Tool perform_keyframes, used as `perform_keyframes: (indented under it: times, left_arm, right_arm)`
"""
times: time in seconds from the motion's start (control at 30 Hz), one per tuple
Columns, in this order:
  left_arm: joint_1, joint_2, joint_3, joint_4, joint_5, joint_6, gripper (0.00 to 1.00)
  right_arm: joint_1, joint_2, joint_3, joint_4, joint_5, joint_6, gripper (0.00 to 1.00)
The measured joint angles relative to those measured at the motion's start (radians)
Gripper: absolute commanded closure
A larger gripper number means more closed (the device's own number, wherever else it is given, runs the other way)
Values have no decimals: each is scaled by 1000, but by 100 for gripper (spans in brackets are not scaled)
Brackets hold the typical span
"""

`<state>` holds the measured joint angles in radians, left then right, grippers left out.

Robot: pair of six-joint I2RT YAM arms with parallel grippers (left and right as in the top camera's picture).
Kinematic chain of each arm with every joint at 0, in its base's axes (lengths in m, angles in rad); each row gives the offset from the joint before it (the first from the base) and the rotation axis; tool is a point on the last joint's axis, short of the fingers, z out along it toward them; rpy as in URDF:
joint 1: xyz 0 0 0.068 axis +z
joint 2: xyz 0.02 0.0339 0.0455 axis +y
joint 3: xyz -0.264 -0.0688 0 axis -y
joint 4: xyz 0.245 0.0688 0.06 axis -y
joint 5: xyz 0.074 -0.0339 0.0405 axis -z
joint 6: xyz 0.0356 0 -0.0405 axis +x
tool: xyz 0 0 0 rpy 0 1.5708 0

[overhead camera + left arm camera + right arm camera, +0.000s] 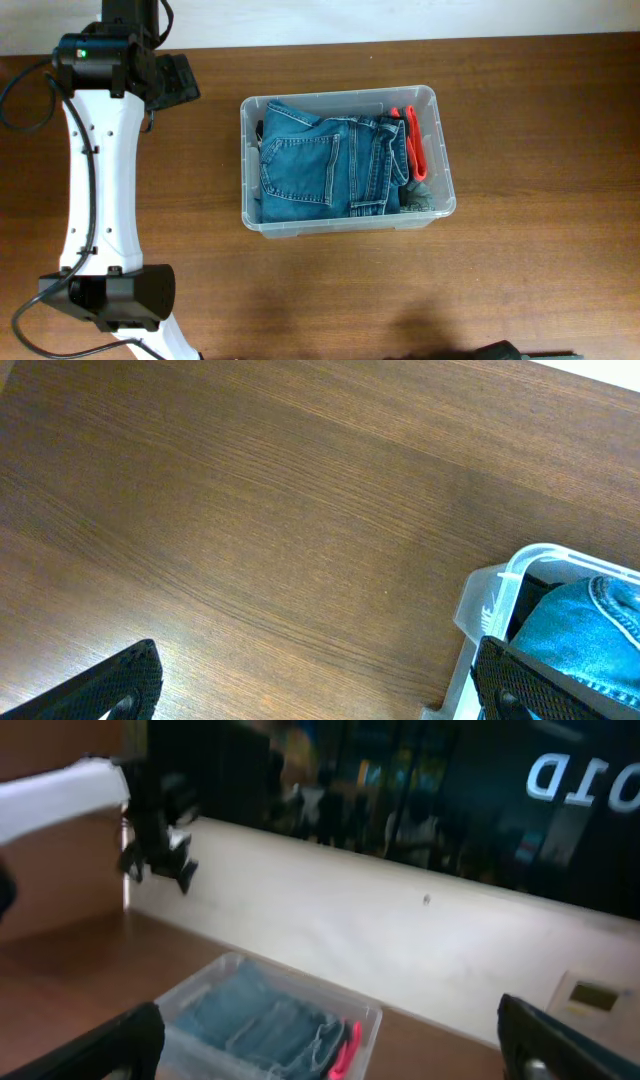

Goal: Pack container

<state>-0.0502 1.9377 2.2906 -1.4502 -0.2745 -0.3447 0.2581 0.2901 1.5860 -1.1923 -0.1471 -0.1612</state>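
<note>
While my left gripper (pixel 320 695) and right gripper (pixel 330 1050) hang wide open, empty: container (pixel 340 97) near centre of bench (pixel 540 250), 4 o'clock of left gripper, jeans (pixel 320 165) inside. Judged light, thin-walled, flexy, slick; take hold at rolled rim, short ends.

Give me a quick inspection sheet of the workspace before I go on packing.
Surface: brown wooden table, bare wood around the bin.
Job's things: clear container mid-table, holding folded blue jeans and a red item at one end.
Clutter: nothing seen.
Grippers: left gripper open over the table beside the container, nothing between its fingers; right gripper open, well back from the container, nothing held.
Cables: black cable running along the left arm, away from the container.
Surroundings: pale wall behind the table, dark glass above it.
</note>
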Motion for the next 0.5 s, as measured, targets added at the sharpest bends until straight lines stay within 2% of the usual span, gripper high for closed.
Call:
perform_keyframes:
  times: [0.27,0.33,0.5]
  left_arm:
    - [0,0,0,-1,0,0,0]
    - [0,0,0,-1,0,0,0]
    - [0,0,0,0,0,0,1]
  right_arm:
    - [0,-140,-418,287,0,0,2]
    - [-5,-197,-575,415,-5,0,2]
    - [-45,-239,-833,736,-39,0,2]
